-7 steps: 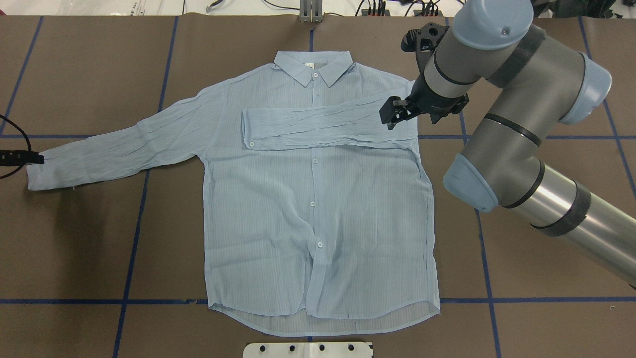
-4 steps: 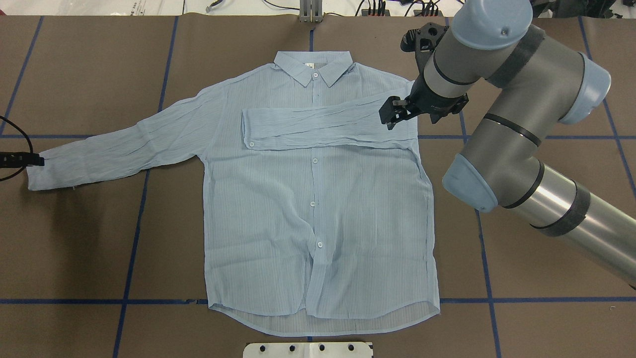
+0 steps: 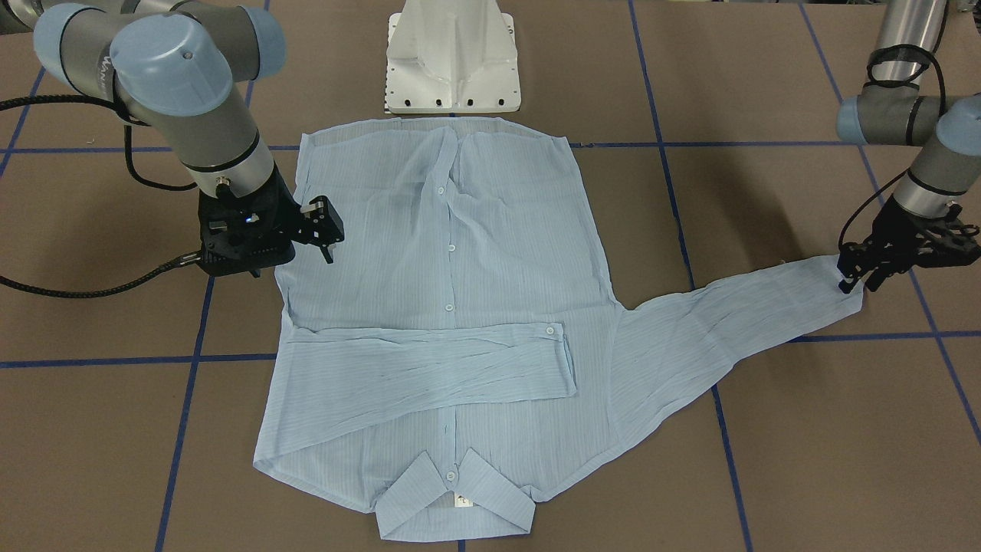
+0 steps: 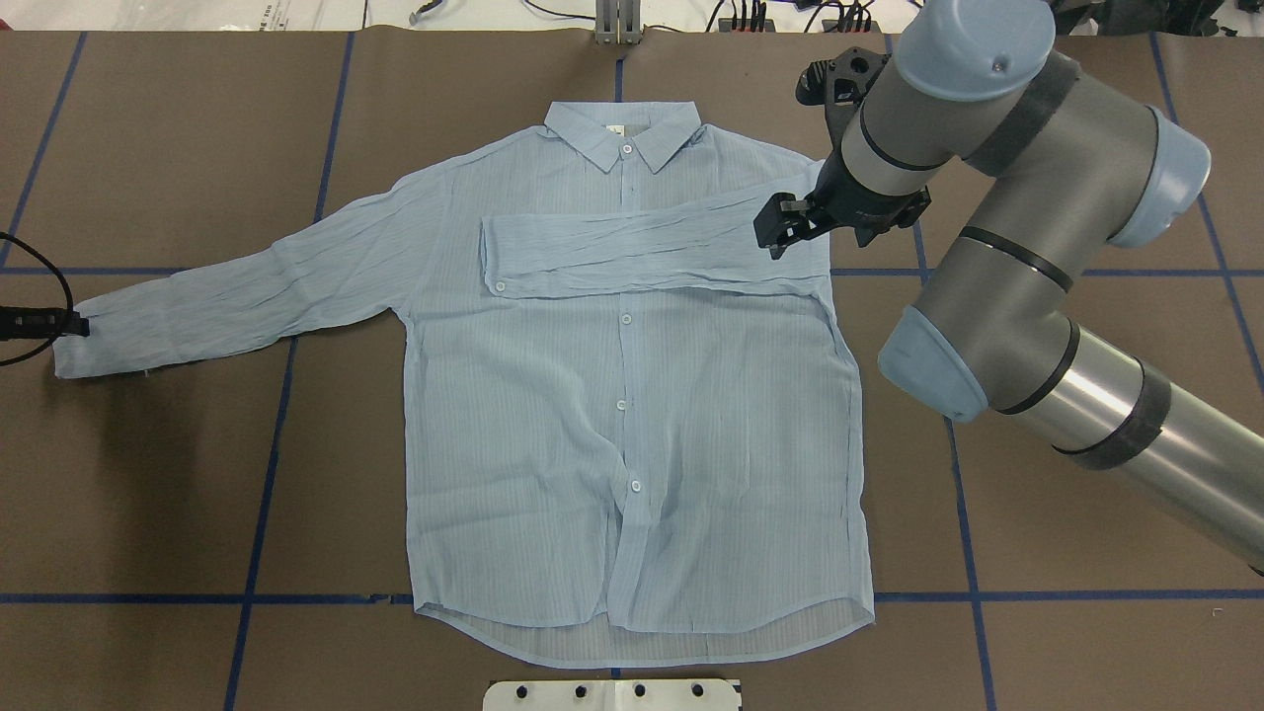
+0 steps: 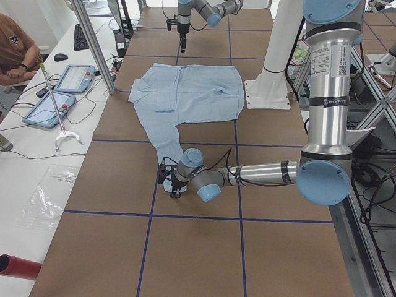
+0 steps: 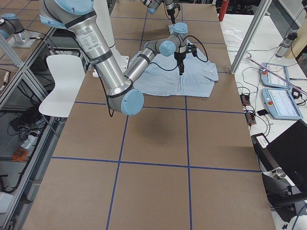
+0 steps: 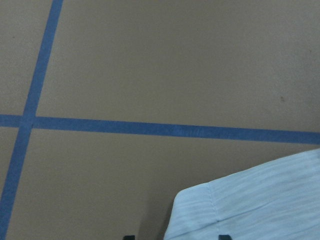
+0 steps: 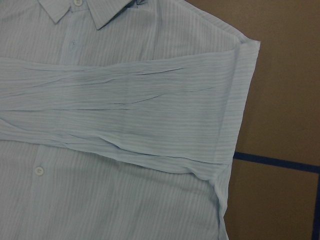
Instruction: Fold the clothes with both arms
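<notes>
Cuff [image 7: 250, 200] first, far left: the left hand [image 3: 858, 280] sits at the end of the outstretched sleeve [image 4: 227, 301], spread open, with the cuff's corner between its tips. In the middle of the table [image 4: 148, 494] the pale blue shirt [image 4: 632, 444] lies flat, buttons up, collar [image 4: 624, 133] away from the robot. Its other sleeve [image 4: 642, 252] is folded straight across the chest. Over on the right, the right hand [image 4: 780, 225] hovers above that folded shoulder, released, gripping nothing.

I'm looking down from behind the pedestal [image 4: 612, 694] w/ overhead; front cam's facing it steeply. Side cams are viewing along the table [image 5: 198, 247] from afar, wrist cams hovering close. All sharing the shirt [image 4: 632, 415].
</notes>
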Available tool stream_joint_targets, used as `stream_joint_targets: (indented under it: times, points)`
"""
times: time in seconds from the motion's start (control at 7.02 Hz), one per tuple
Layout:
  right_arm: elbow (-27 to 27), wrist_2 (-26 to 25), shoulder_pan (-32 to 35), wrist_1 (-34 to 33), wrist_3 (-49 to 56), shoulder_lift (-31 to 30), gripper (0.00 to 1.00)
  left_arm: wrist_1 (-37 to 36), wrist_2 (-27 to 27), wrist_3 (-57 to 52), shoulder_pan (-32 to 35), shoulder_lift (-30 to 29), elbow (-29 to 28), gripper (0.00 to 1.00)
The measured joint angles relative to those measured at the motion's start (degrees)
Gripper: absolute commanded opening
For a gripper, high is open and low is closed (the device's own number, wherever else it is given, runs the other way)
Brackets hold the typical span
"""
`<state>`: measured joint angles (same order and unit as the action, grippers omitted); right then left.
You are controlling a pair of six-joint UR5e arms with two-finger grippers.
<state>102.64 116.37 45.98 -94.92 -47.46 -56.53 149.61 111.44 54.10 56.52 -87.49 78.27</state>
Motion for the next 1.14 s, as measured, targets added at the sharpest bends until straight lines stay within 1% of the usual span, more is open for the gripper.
stream_joint_targets:
  times: [0.29,0.43,0.71,0.86,1.14]
  points:
    - [0.1,0.1,0.1,0.0,0.0,0.0,1.00,0.1,0.1,0.0,0.0,0.0,0.1,0.40]
    - [0.2,0.1,0.1,0.0,0.0,0.0,1.00,0.1,0.1,0.0,0.0,0.1,0.3,0.33]
    - [0.2,0.0,0.1,0.0,0.1,-0.1,1.00,0.1,0.1,0.0,0.0,0.2,0.6,0.15]
    - [0.2,0.0,0.1,0.0,0.1,-0.1,1.00,0.1,0.1,0.0,0.0,0.3,0.8,0.00]
    - [0.1,0.1,0.3,0.0,0.1,-0.2,1.00,0.0,0.3,0.0,0.0,0.4,1.3,0.00]
